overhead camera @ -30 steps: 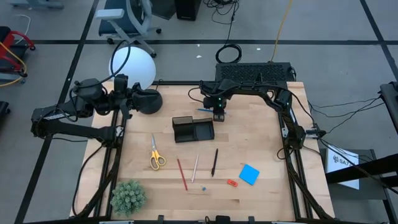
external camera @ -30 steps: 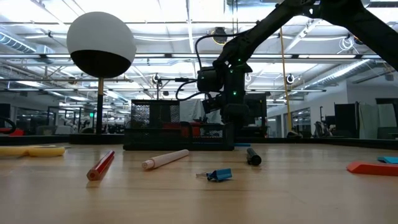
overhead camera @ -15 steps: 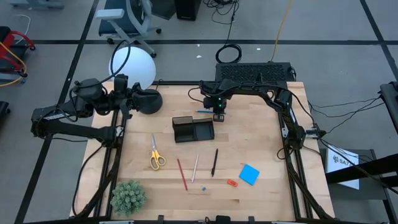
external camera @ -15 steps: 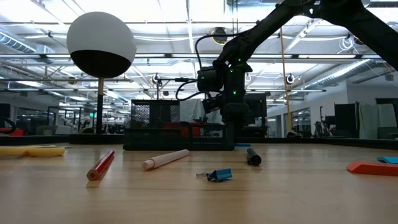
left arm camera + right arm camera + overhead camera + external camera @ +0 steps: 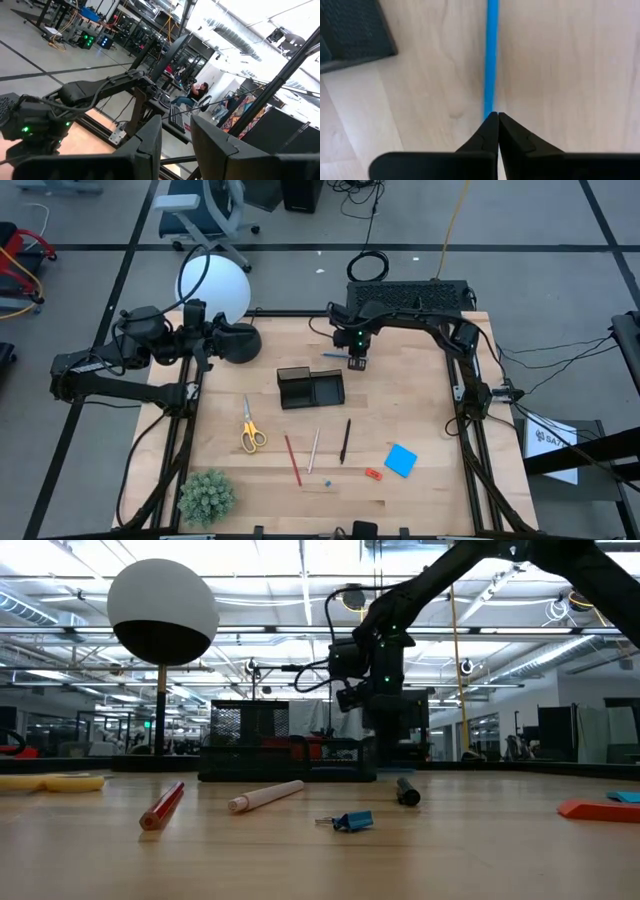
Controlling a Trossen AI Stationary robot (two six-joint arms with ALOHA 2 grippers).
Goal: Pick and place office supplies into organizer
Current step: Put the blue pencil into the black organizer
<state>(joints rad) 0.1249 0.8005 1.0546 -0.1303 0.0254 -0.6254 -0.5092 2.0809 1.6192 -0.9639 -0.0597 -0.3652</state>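
Risk: right gripper (image 5: 493, 119) has its fingers pressed together right at the end of the thin blue plastic pen (image 5: 491, 55), w/ nothing visibly between the tips, so it may lift off empty. Pen is slim, smooth, lying flat on the pale wooden table (image 5: 420, 400) just beside the small black mesh organizer tray (image 5: 310, 388). Left gripper (image 5: 175, 132) waits partly open by the lamp, holding nothing.

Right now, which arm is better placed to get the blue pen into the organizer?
Right. Its claw is shut just by the blue pen's end, close behind the organizer. The left claw is parked by the lamp base, pointing off the table.
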